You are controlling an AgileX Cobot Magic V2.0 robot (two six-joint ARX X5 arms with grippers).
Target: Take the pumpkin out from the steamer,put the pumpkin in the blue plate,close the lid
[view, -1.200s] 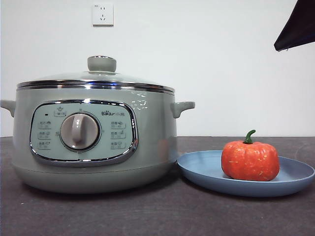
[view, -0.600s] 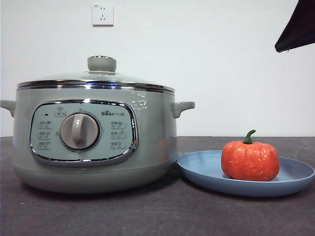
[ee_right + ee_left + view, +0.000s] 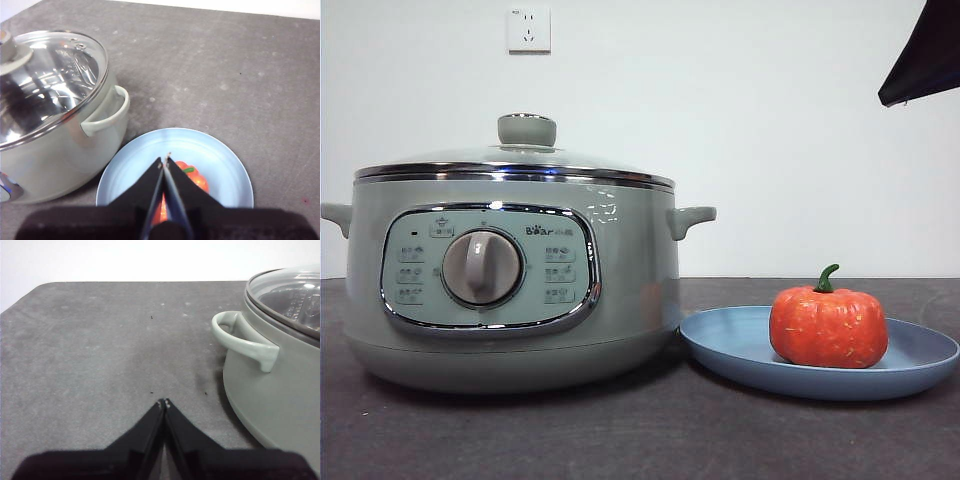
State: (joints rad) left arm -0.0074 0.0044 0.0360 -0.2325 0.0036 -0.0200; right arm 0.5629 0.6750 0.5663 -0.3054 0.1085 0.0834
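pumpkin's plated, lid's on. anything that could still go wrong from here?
Little is left, two minor risks:
1. The right end effector hangs shut above the pumpkin; a low retreat could clip its stem and roll it off the shallow blue plate.
2. The plate sits close against the steamer, so any bump to the pot could shove it.
The lid looks seated level; the left end effector is shut beside the steamer, over the table.

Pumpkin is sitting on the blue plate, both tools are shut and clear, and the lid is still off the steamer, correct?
Not quite: the lid is already on the steamer, as the front view shows. The rest holds: the pumpkin sits on the blue plate, and the left tool and right tool are shut, holding nothing.
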